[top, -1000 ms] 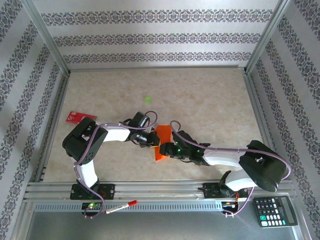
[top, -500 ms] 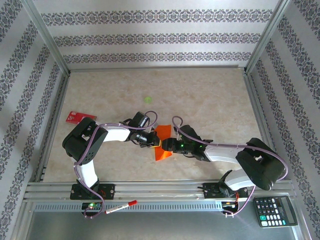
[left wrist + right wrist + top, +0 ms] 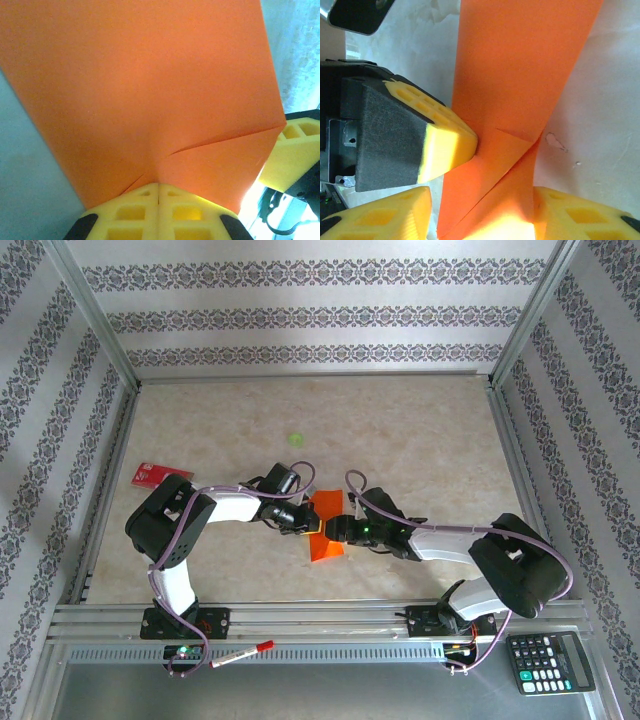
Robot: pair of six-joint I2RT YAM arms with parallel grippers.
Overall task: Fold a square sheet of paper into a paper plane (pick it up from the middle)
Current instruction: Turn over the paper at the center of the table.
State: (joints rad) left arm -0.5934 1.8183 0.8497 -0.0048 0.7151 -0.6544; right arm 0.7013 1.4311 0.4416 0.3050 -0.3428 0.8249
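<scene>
The left claw (image 3: pixel 307 526) is clamped on the square sheet of paper (image 3: pixel 326 546), by now folded into a narrower creased strip. In its wrist view, both fingers are pressed together on the near edge (image 3: pixel 158 200) and the orange sheet (image 3: pixel 150 90) fans straight ahead of them.

The right claw (image 3: pixel 337 531) comes in from the opposite side with its jaws apart, one on each side of the strip. From its own camera the mouth (image 3: pixel 482 215) has the paper (image 3: pixel 520 75) running forward out of it, long axis in line with the claw. The left arm's yellow pad (image 3: pixel 447 142) bears on the strip's left edge just ahead.

My judgement is that the right claw need only close. I cannot tell whether the strip's far end rests on the worktop (image 3: pixel 420 440).
</scene>
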